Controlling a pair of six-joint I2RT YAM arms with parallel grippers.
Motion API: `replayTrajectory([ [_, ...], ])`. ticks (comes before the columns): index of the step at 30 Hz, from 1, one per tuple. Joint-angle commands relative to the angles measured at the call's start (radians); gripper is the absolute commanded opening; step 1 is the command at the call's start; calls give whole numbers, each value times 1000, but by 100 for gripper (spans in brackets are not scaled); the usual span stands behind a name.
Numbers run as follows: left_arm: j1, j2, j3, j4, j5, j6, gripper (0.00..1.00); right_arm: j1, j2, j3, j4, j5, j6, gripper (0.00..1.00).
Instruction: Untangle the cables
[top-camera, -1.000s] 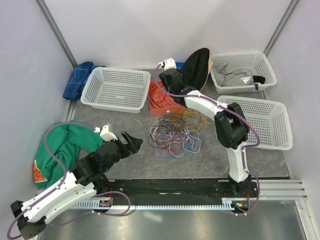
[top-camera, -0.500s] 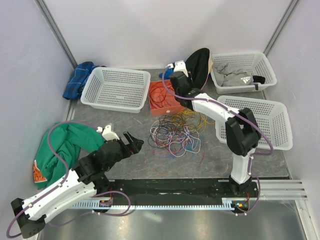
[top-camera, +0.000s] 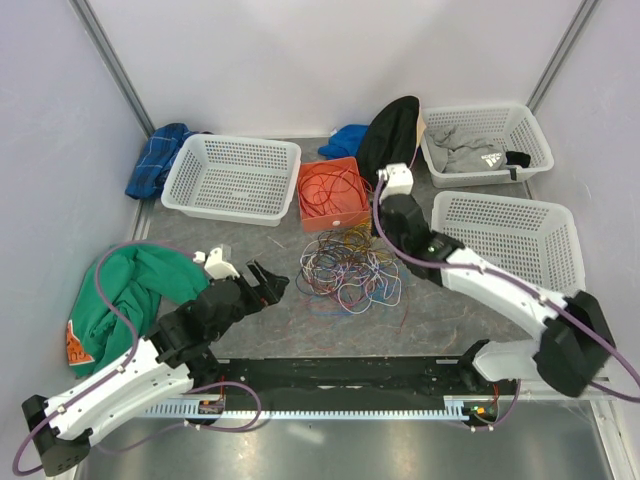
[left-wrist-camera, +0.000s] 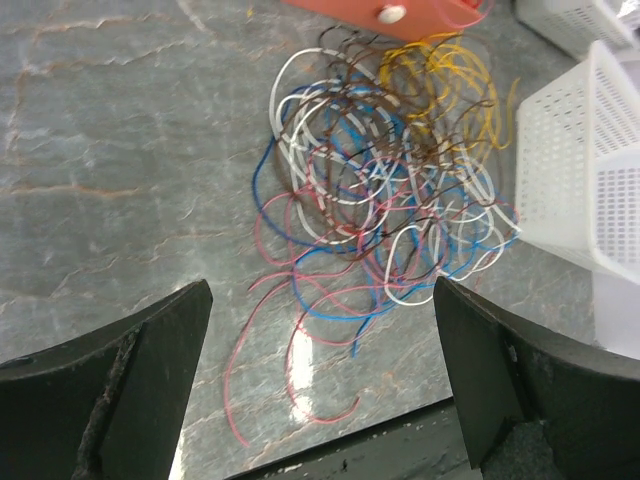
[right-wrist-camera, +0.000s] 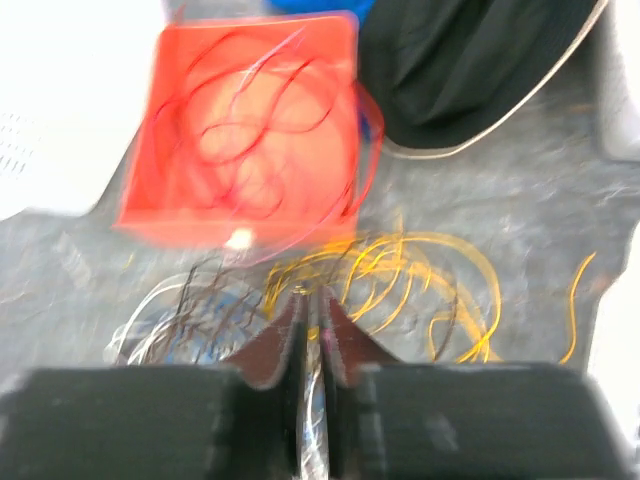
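Observation:
The cables (top-camera: 350, 268) lie in a tangled pile of white, blue, purple, brown and yellow loops mid-table. They also show in the left wrist view (left-wrist-camera: 390, 190), and the yellow loops show in the right wrist view (right-wrist-camera: 420, 275). Several red cables lie coiled in an orange box (top-camera: 332, 195), which the right wrist view also shows (right-wrist-camera: 245, 150). My left gripper (top-camera: 265, 285) is open and empty, left of the pile; its jaws (left-wrist-camera: 320, 385) stand wide apart above loose pink strands. My right gripper (top-camera: 388, 222) hovers over the pile's far right edge. Its blurred fingers (right-wrist-camera: 313, 295) are closed together.
White baskets stand at the far left (top-camera: 232, 178), the far right (top-camera: 485, 140) with a grey garment, and the right (top-camera: 510, 240). A black cloth (top-camera: 390, 130), blue cloths (top-camera: 160, 155) and a green cloth (top-camera: 135, 290) lie around. A black rail runs along the near edge (top-camera: 340, 375).
My right arm has drawn back from over the orange box toward the near right, and its wrist now sits over the yellow loops. The left arm has barely moved.

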Motion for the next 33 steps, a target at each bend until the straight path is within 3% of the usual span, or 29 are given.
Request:
replayTrajectory([
  [1,-3,14,11,161,2,108,100,66,-201,-148,22,-32,58,21],
  [6,-4,158,-29,391,111,174,100,98,-412,-342,-1,-55,142,36],
  [12,-35,512,78,457,151,190,100,106,-523,-437,-35,-89,171,39],
  [19,-152,656,132,474,46,217,100,108,-582,-488,-63,-87,165,39],
  [24,-158,702,112,506,-50,245,99,108,-582,-512,-48,-91,171,39],
  [33,-170,1017,312,523,-142,360,100,108,-597,-508,-69,-83,179,39],
])
